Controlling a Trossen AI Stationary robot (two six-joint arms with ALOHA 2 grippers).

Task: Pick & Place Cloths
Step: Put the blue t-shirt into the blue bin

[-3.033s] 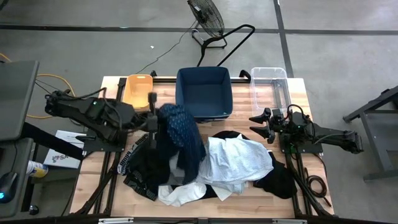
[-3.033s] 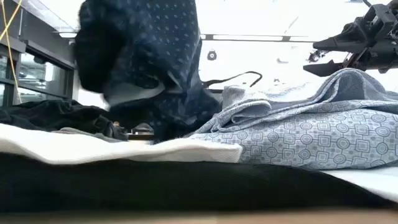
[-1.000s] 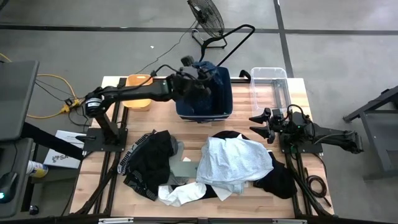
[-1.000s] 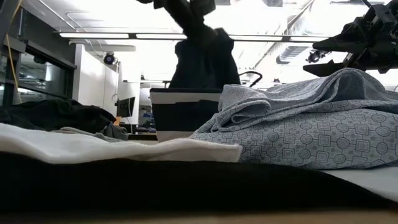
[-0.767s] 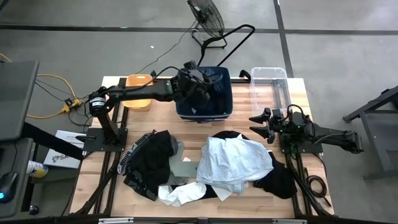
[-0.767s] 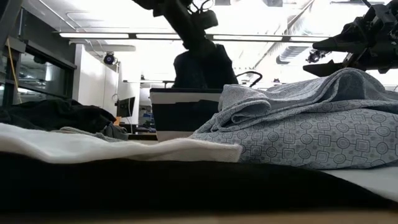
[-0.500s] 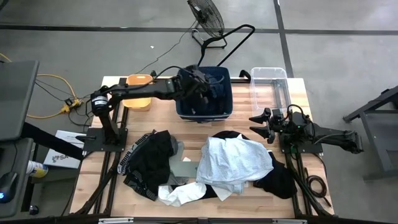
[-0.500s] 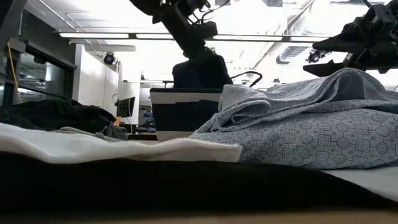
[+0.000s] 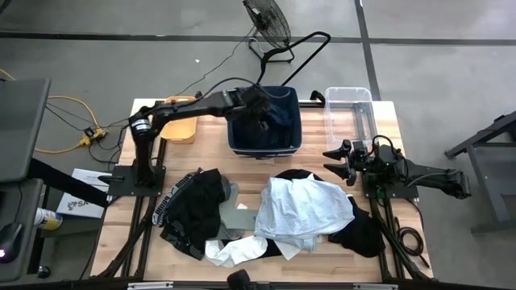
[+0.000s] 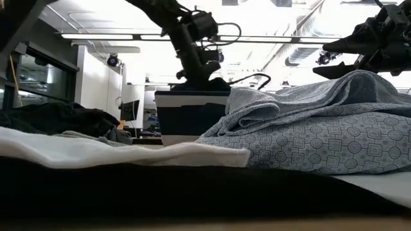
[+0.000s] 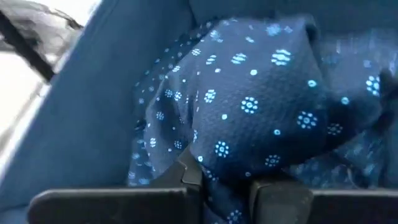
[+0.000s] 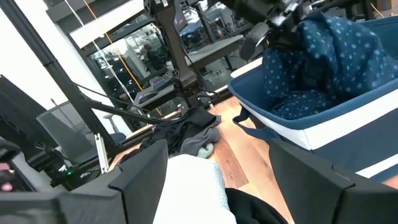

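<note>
The navy patterned cloth [image 9: 274,117] lies bunched inside the navy bin [image 9: 266,148] at the table's far edge. My left gripper [image 9: 261,114] reaches down into that bin and is shut on the cloth [image 11: 249,106]. A pile of cloths lies on the near half of the table: a pale blue patterned one [image 9: 310,205], black ones [image 9: 193,209], a white one [image 9: 234,250] and a grey-green one [image 9: 235,217]. My right gripper [image 9: 329,160] waits open near the table's right edge, above the pile's far right corner, touching nothing. My left gripper pinches a bunched fold of the navy patterned cloth [image 11: 227,163] between its two fingers [image 11: 191,175]. It comes from above, slanting down from the table's left side into the bin. The cloth [image 12: 311,56] rests heaped on the bin's floor, slack, against the walls.
An orange bin [image 9: 179,122] stands left of the navy bin, partly under my left arm, and a clear bin [image 9: 348,109] stands to its right. Bare wood shows between the bins and the pile. A fan stands on the floor beyond the table.
My left gripper has moved down into the navy bin and a little toward the table's right, carrying the navy patterned cloth. The cloth, which hung over the table in front of the bin, has gone into it and now lies heaped inside.
</note>
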